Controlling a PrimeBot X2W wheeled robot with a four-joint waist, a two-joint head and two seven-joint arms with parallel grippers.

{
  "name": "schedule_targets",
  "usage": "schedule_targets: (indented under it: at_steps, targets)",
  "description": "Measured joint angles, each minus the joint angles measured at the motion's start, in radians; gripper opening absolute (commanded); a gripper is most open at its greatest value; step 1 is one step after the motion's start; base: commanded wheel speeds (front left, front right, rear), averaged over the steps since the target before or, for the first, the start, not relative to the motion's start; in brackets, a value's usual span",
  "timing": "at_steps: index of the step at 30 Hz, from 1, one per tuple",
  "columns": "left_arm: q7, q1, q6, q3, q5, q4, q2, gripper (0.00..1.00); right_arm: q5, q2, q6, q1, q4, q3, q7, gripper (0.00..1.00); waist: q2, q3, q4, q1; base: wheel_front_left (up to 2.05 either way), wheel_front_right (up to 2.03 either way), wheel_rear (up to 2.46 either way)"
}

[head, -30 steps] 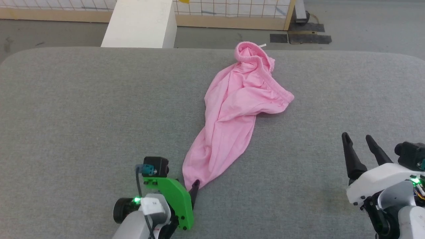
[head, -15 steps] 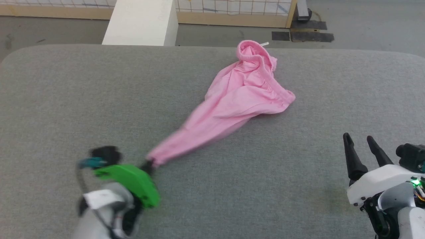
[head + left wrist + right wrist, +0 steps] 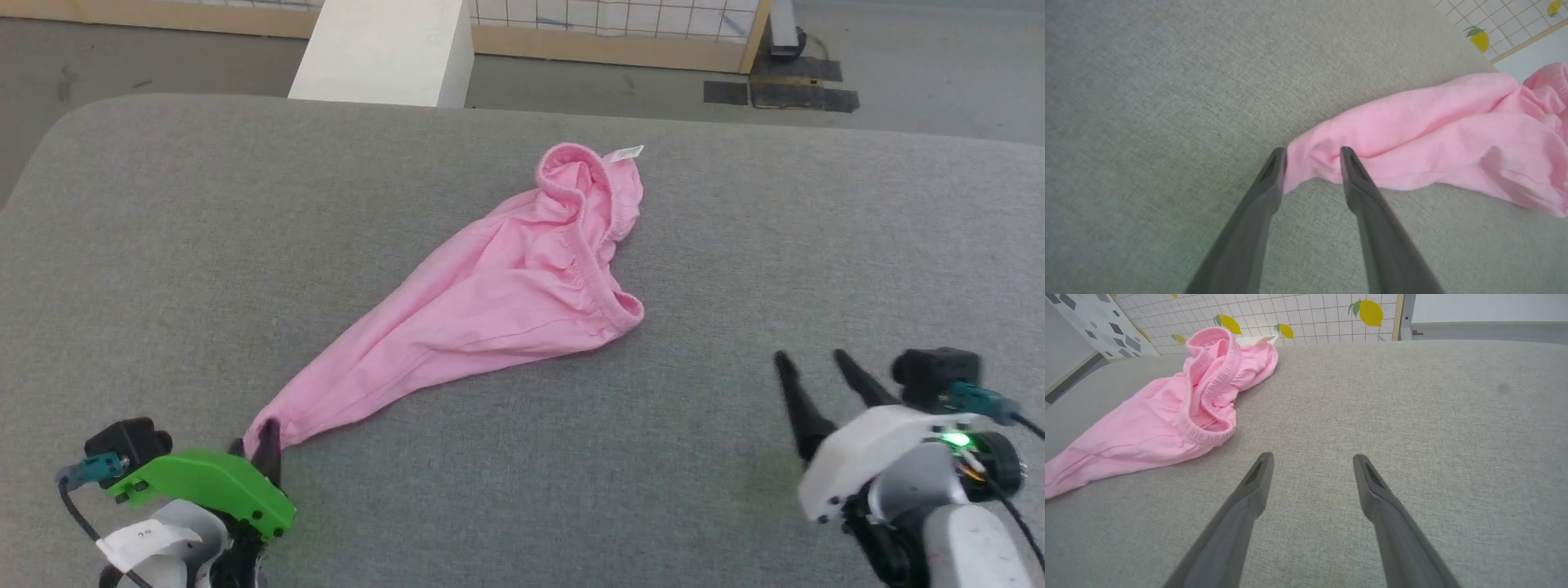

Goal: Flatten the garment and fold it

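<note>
Garment [image 3: 498,302]: was laid wrinkled across frame centre, waistband at upper right.
Left gripper [image 3: 1312,150]: was seen parted around the cloth's lower-left tip.
Right gripper [image 3: 1310,457]: was held open, lower right.

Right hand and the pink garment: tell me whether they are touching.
Apart. In the right wrist view, bare grey surface lies between the right hand and the garment.
</note>
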Motion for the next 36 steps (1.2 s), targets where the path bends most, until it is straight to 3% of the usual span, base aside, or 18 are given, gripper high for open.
schedule_targets:
  at_steps: [7, 10, 18, 27, 28, 29, 30, 36]
  targets:
    - [-0.317, -0.007, -0.046, 0.007, 0.129, -0.049, 0.015, 1.00, -0.097, 0.001, 0.000, -0.130, 0.033, 0.222, 0.112, 1.00, 0.0000, 0.028, 0.003, 0.0000, 0.00, 0.00, 0.00]
    - [-0.406, -0.006, -0.058, -0.025, 0.183, -0.047, 0.013, 1.00, -0.116, -0.007, 0.000, -0.218, 0.088, 0.289, 0.170, 1.00, 0.0000, 0.043, 0.010, 0.0000, 0.00, 0.00, 0.00]
    - [-0.482, -0.011, -0.087, -0.052, 0.193, 0.027, -0.010, 1.00, -0.140, -0.014, 0.000, -0.420, 0.268, 0.392, 0.289, 1.00, 0.0000, 0.084, 0.045, 0.0000, 0.00, 0.00, 0.00]
    - [-0.495, -0.043, -0.098, -0.062, 0.193, 0.066, -0.014, 1.00, -0.120, -0.003, 0.000, -0.525, 0.428, 0.458, 0.243, 1.00, 0.0000, 0.123, 0.083, 0.0000, 0.00, 0.00, 0.00]
    - [-0.495, -0.044, -0.098, -0.063, 0.192, 0.068, -0.014, 1.00, -0.117, -0.003, 0.000, -0.531, 0.439, 0.459, 0.231, 0.37, 0.0000, 0.125, 0.085, 0.0001, 0.00, 0.00, 0.00]
    - [-0.495, -0.044, -0.098, -0.063, 0.192, 0.071, -0.014, 1.00, -0.112, -0.003, 0.000, -0.536, 0.446, 0.460, 0.221, 0.37, 0.0000, 0.127, 0.086, 0.0001, 0.00, 0.00, 0.00]
    - [-0.495, -0.044, -0.098, -0.064, 0.192, 0.074, -0.014, 1.00, -0.109, -0.003, 0.000, -0.542, 0.455, 0.462, 0.212, 0.00, 0.0000, 0.129, 0.087, 0.0000, 0.00, 0.00, 0.00]
    - [-0.450, -0.043, -0.098, -0.075, 0.186, 0.076, -0.013, 1.00, -0.055, -0.003, 0.000, -0.540, 0.419, 0.409, 0.165, 0.00, 0.0000, 0.099, 0.079, 0.0000, 0.00, 0.00, 0.00]
